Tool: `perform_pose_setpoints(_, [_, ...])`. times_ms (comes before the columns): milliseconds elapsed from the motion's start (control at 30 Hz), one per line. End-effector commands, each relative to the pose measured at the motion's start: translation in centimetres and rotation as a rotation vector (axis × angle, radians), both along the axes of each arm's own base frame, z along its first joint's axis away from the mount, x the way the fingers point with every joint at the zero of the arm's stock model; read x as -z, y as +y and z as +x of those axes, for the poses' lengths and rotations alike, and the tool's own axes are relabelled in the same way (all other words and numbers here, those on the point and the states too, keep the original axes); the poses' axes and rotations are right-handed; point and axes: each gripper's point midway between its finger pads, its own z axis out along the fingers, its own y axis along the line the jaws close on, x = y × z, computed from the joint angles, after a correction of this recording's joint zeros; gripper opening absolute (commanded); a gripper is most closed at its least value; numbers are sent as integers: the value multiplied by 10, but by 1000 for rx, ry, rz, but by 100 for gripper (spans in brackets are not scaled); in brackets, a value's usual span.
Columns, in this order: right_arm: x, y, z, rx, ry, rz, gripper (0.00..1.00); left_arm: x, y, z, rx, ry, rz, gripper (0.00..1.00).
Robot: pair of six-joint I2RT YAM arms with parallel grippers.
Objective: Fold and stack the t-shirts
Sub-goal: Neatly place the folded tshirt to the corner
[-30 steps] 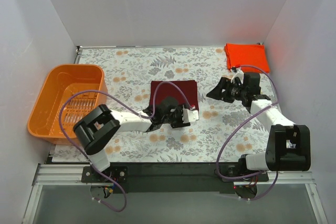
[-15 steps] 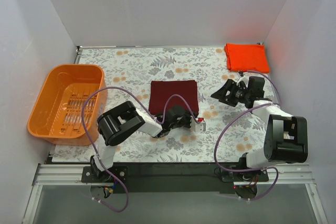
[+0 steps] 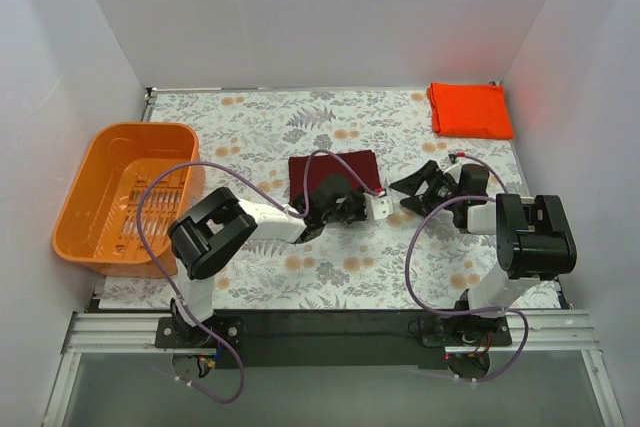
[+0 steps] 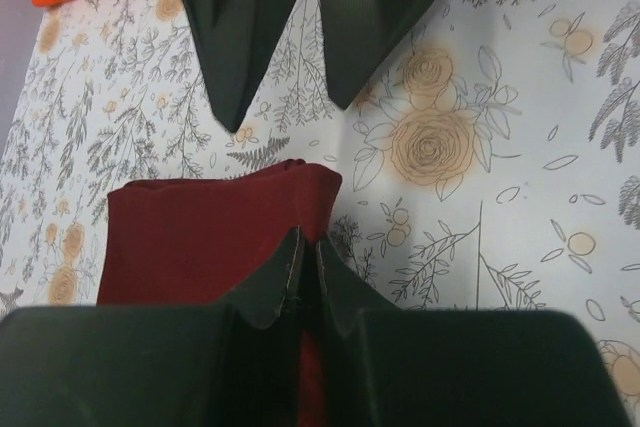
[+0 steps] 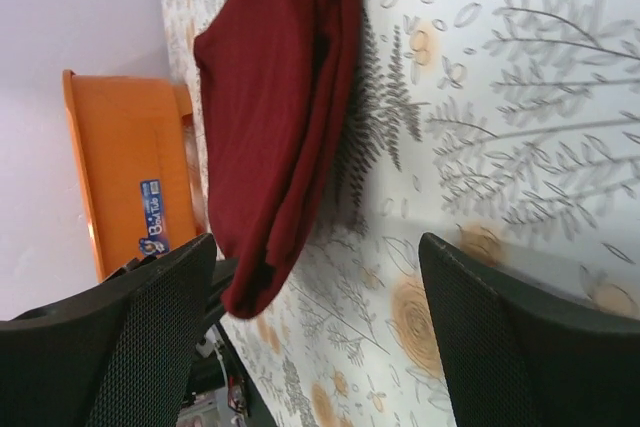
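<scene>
Left hand [image 4: 305, 249] closed, pinching an edge of the folded maroon t-shirt [image 4: 200, 237] at centre of tabletop [image 3: 250, 127]. Right hand [image 5: 315, 247] wide open, empty, just beside it. Orange-red t-shirt [image 3: 470, 109] folded, upper right.

Light was bright, even & diffuse from above, w/ soft faint shadows on the table [image 3: 250, 127], a reddish tint on the right wall [image 3: 530, 97] by the orange-red t-shirt [image 3: 470, 109]; wrist views' near fingers [image 4: 265, 292] were dark, slightly blurred.
</scene>
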Motion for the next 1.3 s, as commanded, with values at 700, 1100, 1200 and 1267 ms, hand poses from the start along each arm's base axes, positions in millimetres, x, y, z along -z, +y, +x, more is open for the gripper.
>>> perform_pose_setpoints(700, [26,71,57,109,-6,133,64,-50,-16,-15,46,90,-138,0])
perform_pose_setpoints(1100, [33,90,61,35,-46,73,11,-56,-19,2,-9,169,-173,0])
perform_pose_setpoints(1200, [24,87,75,1,-101,-19,1,-61,-15,-4,-42,256,-168,23])
perform_pose_setpoints(1267, [18,80,87,-30,-155,-91,1,-63,-3,-15,-85,372,-143,34])
